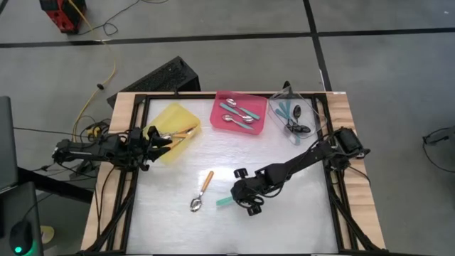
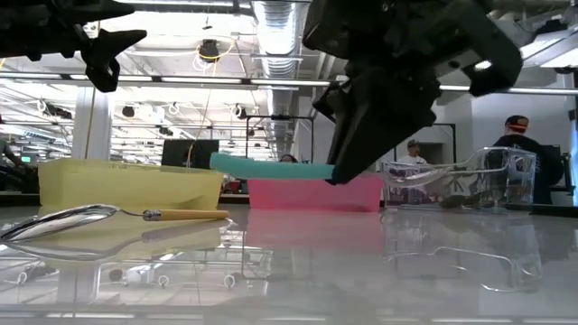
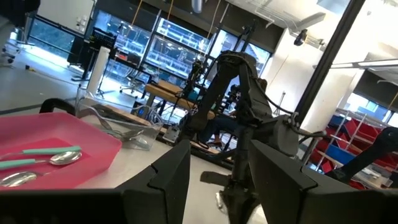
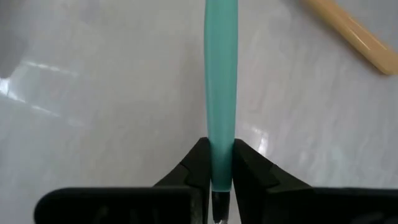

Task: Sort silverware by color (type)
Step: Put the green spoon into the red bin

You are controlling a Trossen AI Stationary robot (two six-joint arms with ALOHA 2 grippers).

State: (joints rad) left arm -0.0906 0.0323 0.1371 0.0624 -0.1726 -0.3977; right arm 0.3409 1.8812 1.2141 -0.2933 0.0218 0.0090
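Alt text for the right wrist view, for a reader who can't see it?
The right pincer is shut on a teal spoon handle that runs straight away from the camera above the white table. An orange-handled spoon lies on the table beyond it.

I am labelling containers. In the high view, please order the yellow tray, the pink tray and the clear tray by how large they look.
1. Pink tray and yellow tray: alike, so unranked.
2. Clear tray: smallest, though its edges are faint.
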